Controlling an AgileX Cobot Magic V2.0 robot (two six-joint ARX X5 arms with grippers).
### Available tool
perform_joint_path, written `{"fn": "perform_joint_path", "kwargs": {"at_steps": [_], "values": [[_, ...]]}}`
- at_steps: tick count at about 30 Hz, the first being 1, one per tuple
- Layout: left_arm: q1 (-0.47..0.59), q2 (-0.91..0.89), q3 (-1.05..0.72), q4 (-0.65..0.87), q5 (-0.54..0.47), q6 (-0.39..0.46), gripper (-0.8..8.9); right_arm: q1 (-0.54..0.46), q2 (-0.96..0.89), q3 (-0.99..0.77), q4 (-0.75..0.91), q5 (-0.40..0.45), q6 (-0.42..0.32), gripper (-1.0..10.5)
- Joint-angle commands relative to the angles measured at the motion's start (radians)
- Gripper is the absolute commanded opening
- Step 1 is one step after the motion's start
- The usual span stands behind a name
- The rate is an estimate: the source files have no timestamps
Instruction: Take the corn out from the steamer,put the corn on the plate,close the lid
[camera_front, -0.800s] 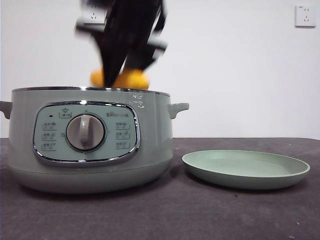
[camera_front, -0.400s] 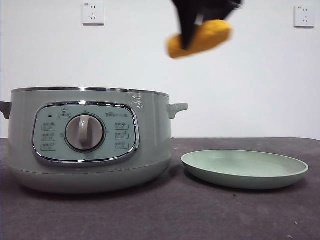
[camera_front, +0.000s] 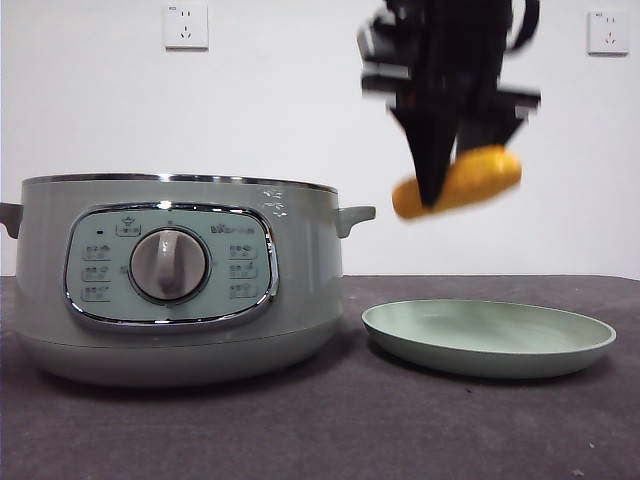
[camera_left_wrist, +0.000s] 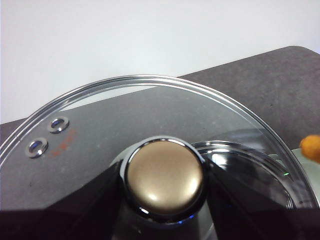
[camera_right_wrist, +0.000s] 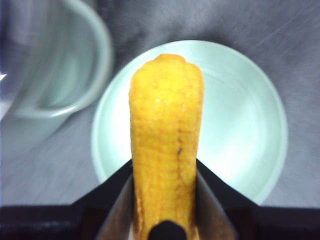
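My right gripper is shut on the yellow-orange corn and holds it in the air above the pale green plate. In the right wrist view the corn sits between the jaws, straight over the plate. The sage-green steamer stands open at the left, its rim bare. My left gripper is shut on the knob of the glass lid, holding it up off the pot. A tip of the corn shows in the left wrist view.
The steamer's edge lies beside the plate in the right wrist view. A dark grey cloth covers the table. Two wall sockets sit on the white wall behind.
The right gripper has carried the corn up out of the steamer, rightward, and now lower over the plate. Steamer and plate have stayed put.
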Motion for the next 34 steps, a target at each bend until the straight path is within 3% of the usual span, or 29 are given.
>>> {"fn": "perform_joint_path", "kwargs": {"at_steps": [1,11,21,27,34], "values": [[-0.002,-0.008,0.010,0.058,-0.004,0.002,-0.08,-0.008,0.010,-0.111,0.111,0.000,0.028,-0.2],[-0.002,-0.006,0.010,0.058,-0.004,0.002,-0.08,-0.060,0.010,-0.393,0.477,-0.005,0.031,-0.2],[-0.002,-0.006,0.010,0.058,-0.003,0.002,-0.08,-0.133,0.011,-0.419,0.457,-0.041,0.022,0.2],[-0.002,-0.006,0.010,0.058,-0.002,-0.018,-0.08,-0.145,0.011,-0.419,0.447,-0.084,0.024,3.6],[-0.002,0.013,0.010,0.058,0.045,-0.028,-0.08,-0.143,0.002,-0.418,0.450,-0.083,0.035,4.1]]}}
